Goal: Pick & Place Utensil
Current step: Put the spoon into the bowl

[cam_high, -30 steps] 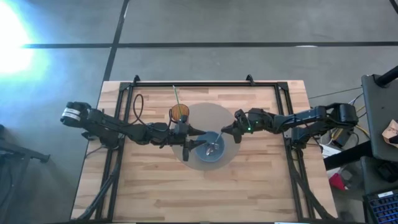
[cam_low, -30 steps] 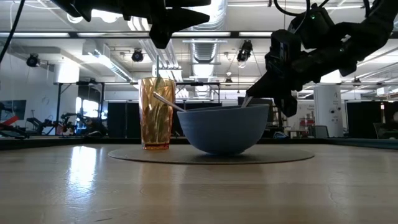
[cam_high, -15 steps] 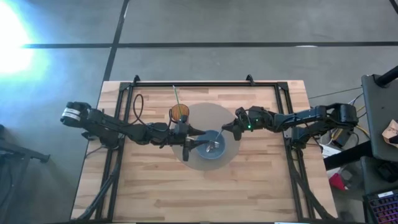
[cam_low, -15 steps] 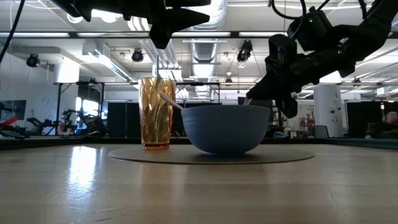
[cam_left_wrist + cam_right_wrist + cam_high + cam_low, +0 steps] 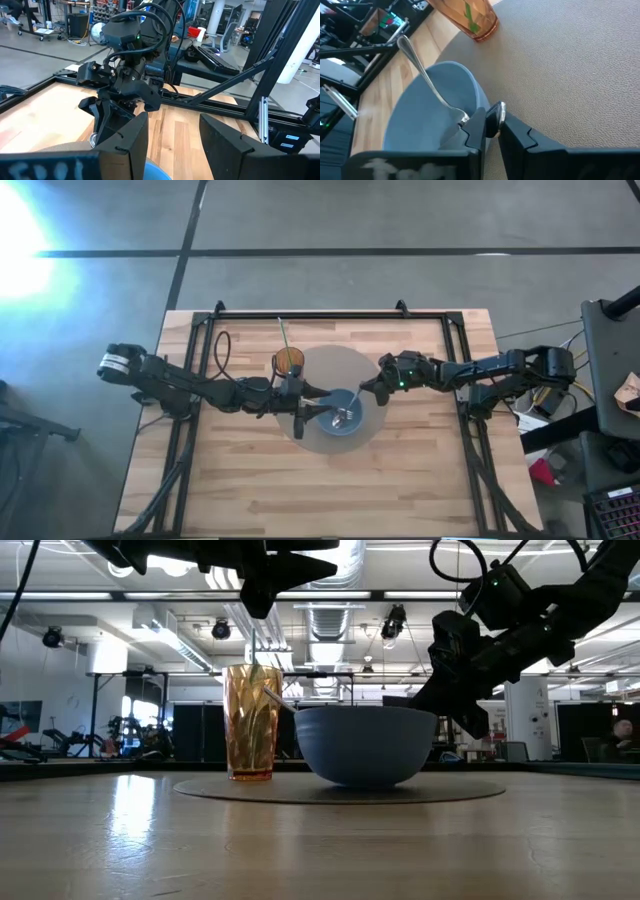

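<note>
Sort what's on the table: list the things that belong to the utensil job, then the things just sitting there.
Job:
- utensil, lying in the bowl
- blue bowl
- right gripper, beside the bowl's rim
- left gripper, at the bowl's other side

Just sitting there:
- orange cup with a green straw
- round mat

A grey concrete floor (image 5: 330,215) surrounds the wooden table (image 5: 250,480); exposed ceiling ducts (image 5: 330,615) run overhead.

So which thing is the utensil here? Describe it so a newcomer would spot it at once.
Start at the round grey mat in the middle of the wooden table. On it stand an orange cup with a green straw and a blue bowl. The utensil is the silver fork leaning inside the bowl, handle resting over the rim: one of two metal items there.
</note>
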Robot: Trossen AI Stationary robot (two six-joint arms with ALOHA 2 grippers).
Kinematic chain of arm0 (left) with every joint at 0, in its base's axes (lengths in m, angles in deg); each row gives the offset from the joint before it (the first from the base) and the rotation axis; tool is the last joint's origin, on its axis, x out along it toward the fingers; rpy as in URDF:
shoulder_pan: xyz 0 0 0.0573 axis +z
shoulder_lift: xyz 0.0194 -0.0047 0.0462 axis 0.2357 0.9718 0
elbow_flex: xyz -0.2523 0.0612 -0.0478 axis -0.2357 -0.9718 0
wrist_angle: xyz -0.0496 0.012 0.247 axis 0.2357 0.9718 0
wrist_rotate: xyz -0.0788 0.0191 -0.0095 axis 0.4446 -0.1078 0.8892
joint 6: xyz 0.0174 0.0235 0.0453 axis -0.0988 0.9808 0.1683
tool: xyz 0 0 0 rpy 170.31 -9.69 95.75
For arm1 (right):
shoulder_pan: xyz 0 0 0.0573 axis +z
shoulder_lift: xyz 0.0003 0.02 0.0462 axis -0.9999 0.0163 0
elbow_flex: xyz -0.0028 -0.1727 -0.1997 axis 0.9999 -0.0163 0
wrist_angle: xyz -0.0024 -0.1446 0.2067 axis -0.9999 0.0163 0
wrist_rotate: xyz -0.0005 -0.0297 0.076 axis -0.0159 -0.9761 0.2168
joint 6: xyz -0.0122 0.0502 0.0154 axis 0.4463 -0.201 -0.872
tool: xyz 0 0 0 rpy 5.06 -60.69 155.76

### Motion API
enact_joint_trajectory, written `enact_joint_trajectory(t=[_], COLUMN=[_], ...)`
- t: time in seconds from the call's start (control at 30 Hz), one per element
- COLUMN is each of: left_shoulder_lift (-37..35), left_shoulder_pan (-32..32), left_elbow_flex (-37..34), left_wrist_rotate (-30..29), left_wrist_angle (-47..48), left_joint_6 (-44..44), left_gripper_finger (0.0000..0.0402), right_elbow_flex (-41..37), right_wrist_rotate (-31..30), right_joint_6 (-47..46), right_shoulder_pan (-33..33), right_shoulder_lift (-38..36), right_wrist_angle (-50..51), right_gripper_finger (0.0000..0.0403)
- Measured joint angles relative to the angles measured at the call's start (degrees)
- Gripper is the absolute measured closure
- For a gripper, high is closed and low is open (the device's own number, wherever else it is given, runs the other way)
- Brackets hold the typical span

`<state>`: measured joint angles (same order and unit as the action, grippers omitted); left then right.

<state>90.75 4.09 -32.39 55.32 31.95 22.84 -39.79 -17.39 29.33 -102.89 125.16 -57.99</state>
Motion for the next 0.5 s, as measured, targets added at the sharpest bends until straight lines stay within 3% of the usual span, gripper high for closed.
enact_joint_trajectory(t=[0.3, 0.5], left_shoulder_lift=[0.00, 0.00], left_shoulder_pan=[-0.01, -0.02], left_elbow_flex=[0.00, 0.00], left_wrist_rotate=[0.00, 0.00], left_wrist_angle=[0.00, 0.01], left_joint_6=[0.02, 0.02], left_gripper_finger=[0.0234, 0.0234], right_elbow_flex=[-0.02, -0.07], right_wrist_rotate=[0.15, 0.15], right_joint_6=[-0.23, -0.25], right_shoulder_pan=[0.04, 0.04], right_shoulder_lift=[-0.30, -1.72], right_wrist_angle=[0.16, 0.26], right_gripper_finger=[0.0358, 0.0328])
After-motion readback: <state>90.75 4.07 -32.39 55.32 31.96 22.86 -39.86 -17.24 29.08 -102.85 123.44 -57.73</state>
